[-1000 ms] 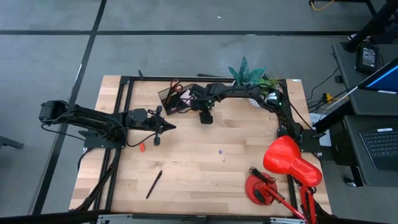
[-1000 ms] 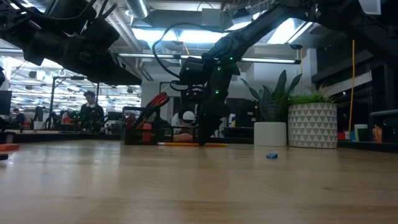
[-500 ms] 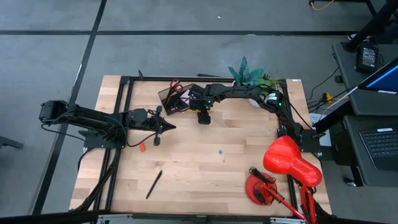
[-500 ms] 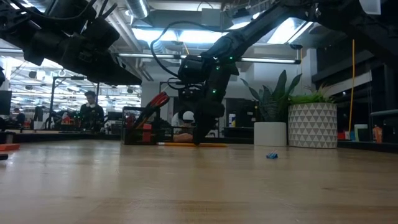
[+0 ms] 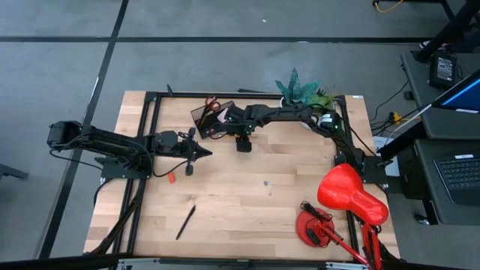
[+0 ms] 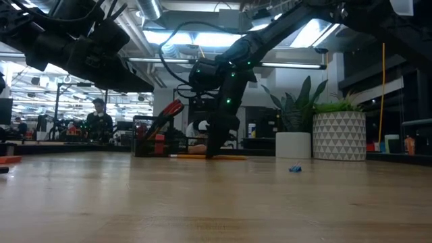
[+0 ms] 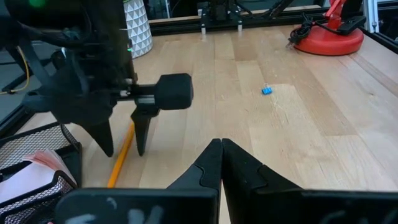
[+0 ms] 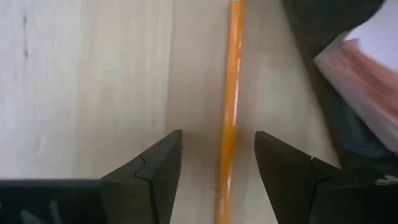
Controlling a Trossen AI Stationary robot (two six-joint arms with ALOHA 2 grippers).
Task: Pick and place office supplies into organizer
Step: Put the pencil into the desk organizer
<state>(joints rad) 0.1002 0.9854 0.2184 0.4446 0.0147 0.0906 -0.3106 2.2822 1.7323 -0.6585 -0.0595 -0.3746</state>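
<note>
An orange pencil (image 8: 231,93) lies flat on the table just beside the organizer (image 5: 204,120), a dark mesh tray at the far middle that holds red-handled scissors (image 5: 212,104) and a pink pad (image 8: 364,68). My right gripper (image 8: 217,134) points down over the pencil, open. Its two fingers stand on either side of the pencil (image 7: 122,158), low near the table, with gaps showing on both sides. My left gripper (image 7: 221,144) is shut on nothing and hovers at the table's left middle (image 5: 204,153), pointing toward the right.
A black pen (image 5: 185,222) lies near the front left, and a small red eraser (image 5: 171,178) below my left gripper. A blue clip (image 5: 265,182) sits mid-table. A red desk lamp (image 5: 349,199) fills the front right, and potted plants (image 5: 304,90) stand at the far right.
My right gripper has edged a little toward the table's left, closer to the organizer. It stays open and low over the pencil, which has not moved.
</note>
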